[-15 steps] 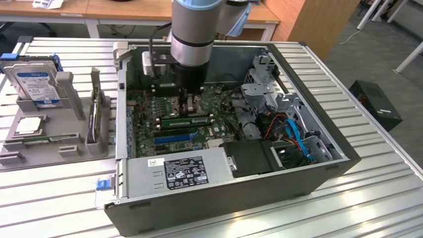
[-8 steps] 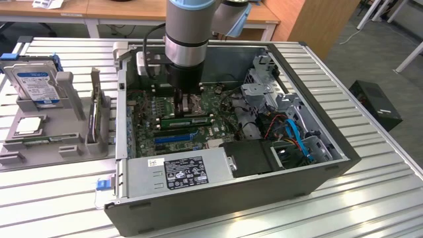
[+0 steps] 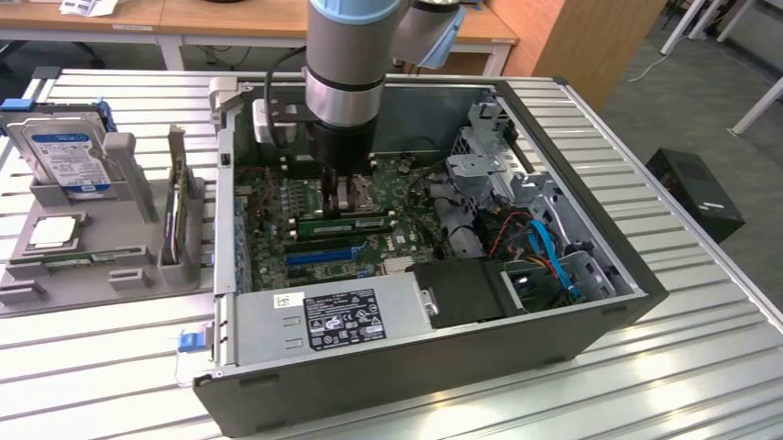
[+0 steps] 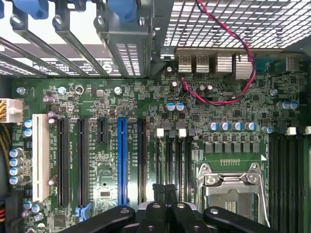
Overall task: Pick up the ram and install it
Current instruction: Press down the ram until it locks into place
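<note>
Ram [image 3: 347, 223] looks light, stiff and fragile; best held by its long edges. Jaws [image 4: 167, 191] are clenched above the motherboard [image 4: 146, 145].

The ram [image 3: 347, 221] is a long, narrow green circuit-board stick with a row of small dark chips along its face. It stands on its long edge, level, running across the motherboard from the exterior view's left to right. It sits right under the tip of the claw [image 3: 348, 194], centred beneath it. Whether it touches the claw or sits fully in a slot cannot be told.
</note>
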Tool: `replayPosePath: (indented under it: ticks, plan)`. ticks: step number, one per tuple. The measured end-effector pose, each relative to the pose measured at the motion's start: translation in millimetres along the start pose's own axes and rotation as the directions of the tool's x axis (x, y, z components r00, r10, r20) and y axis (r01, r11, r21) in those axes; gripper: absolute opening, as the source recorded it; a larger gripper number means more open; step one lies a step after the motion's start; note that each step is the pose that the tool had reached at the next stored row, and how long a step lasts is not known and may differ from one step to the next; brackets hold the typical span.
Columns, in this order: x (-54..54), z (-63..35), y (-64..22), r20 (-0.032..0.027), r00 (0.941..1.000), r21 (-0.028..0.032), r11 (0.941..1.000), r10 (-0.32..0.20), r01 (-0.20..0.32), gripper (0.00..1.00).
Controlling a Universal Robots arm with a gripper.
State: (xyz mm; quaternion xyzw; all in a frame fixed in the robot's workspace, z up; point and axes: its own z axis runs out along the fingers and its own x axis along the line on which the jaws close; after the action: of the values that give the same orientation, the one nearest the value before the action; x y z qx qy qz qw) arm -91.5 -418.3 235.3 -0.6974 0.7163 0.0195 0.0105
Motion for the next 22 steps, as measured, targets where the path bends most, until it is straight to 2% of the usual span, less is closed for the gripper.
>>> replayPosePath:
  ticks: [6,22]
  plan:
    - [0.4,7.8,-0.1,0.0000,1.0000,0.0000,1.0000,0.000,0.000,0.11]
    - [1.2,11.5,-0.1,0.0000,1.0000,-0.0002,1.0000,0.000,0.000,0.11]
